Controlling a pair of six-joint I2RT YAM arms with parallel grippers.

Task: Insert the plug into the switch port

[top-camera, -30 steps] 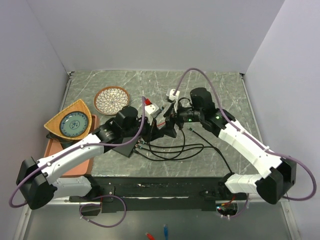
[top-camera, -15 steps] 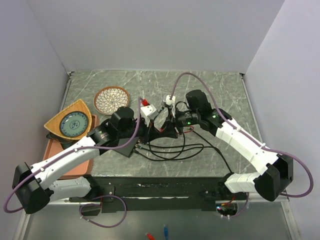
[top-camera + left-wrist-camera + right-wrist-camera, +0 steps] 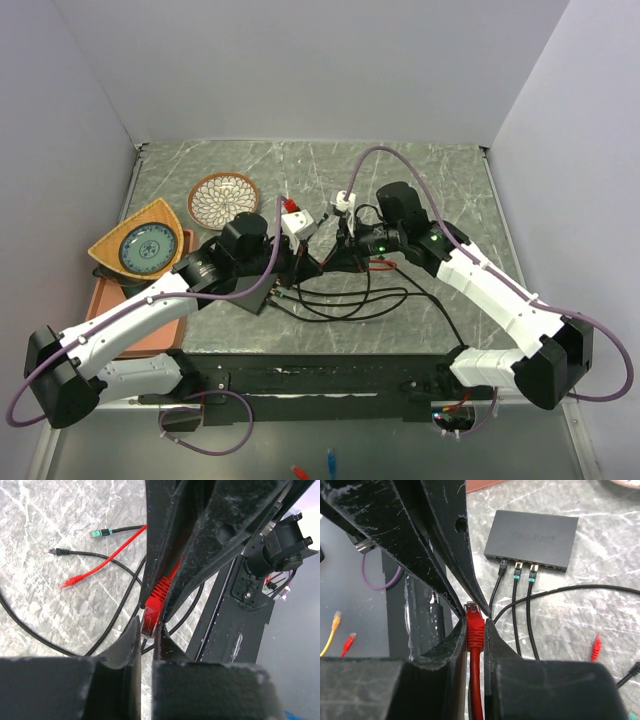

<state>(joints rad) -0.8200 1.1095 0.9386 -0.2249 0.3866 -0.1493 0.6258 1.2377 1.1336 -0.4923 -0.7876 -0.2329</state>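
Right pincer (image 3: pixel 475 628): clamped on the ribbed red boot of the plug (image 3: pixel 472 612). The left pincer (image 3: pixel 148 630) is closed on its clear tip. I judge a mid-air regrasp; next, one grip releases and the other squares the tip for insertion. Beyond, on the veined grey tabletop (image 3: pixel 600 595), lies the flat matte-black switch (image 3: pixel 532 537), with three cables (image 3: pixel 515 605) seated.

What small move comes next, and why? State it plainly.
Probably open the left pincer. It and the right pincer both clamp the same red plug, and the switch lies ahead of the right one, so the right could carry the plug there alone.
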